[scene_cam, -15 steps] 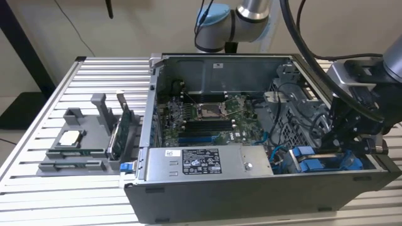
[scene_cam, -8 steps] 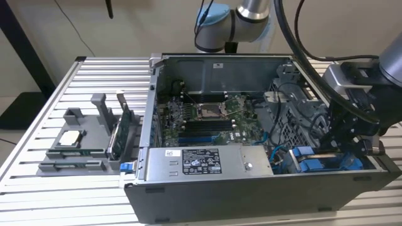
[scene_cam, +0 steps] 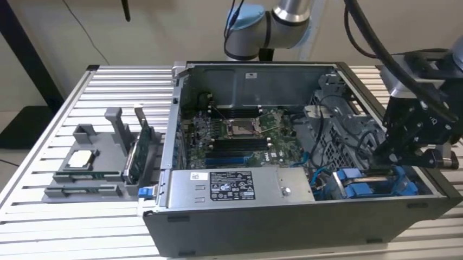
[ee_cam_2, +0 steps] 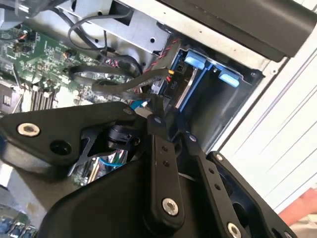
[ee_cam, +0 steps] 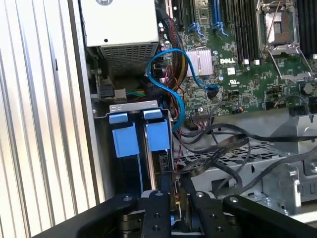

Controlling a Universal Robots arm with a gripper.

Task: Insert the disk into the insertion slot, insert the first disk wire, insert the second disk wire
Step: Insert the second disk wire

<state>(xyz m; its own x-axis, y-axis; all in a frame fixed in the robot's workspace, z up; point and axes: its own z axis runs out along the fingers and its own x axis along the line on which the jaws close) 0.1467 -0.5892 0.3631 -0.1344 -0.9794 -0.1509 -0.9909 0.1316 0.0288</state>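
exterior view: high, oblique, far from gripper.
wrist views: close behind fingers; share blue disk bay.

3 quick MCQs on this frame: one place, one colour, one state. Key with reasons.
1. In the exterior view, where is the claw?
A. Over the motherboard
B. At the drive bay, at the exterior view's right end of the case
C. Outside the case, over the table

2. In the first wrist view, what colour is the looped cable beside the power supply?
A. Yellow
B. White
C. Blue

3. What state is the disk in?
A. Sitting in the drive bay
B. Lying flat on the table
C. Held in the air above the case

Key:
1 B: the claw reaches down beside the blue carriers.
2 C: the loop is light blue against the green board.
3 A: its blue frame stands in the bay, just ahead of the claw.
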